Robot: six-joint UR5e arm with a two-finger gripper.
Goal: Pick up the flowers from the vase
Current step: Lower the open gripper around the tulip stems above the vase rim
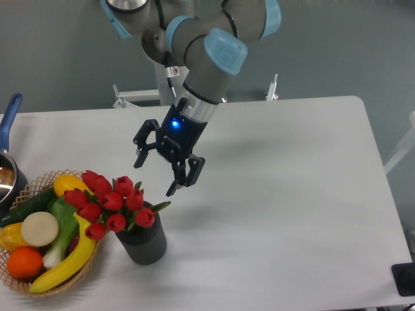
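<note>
The flowers, a bunch of closed red tulip buds with green leaves, stand in the vase, a dark ribbed cylindrical pot at the front left of the table. My gripper hangs in the air just above and to the right of the buds, tilted toward them. It is open, with nothing between its fingers. One fingertip is close to the topmost buds, apart from them.
A wicker basket with a banana, an orange, a cucumber and other produce stands right beside the vase on the left. A blue-handled pan sits at the left edge. The white table stretches to the right.
</note>
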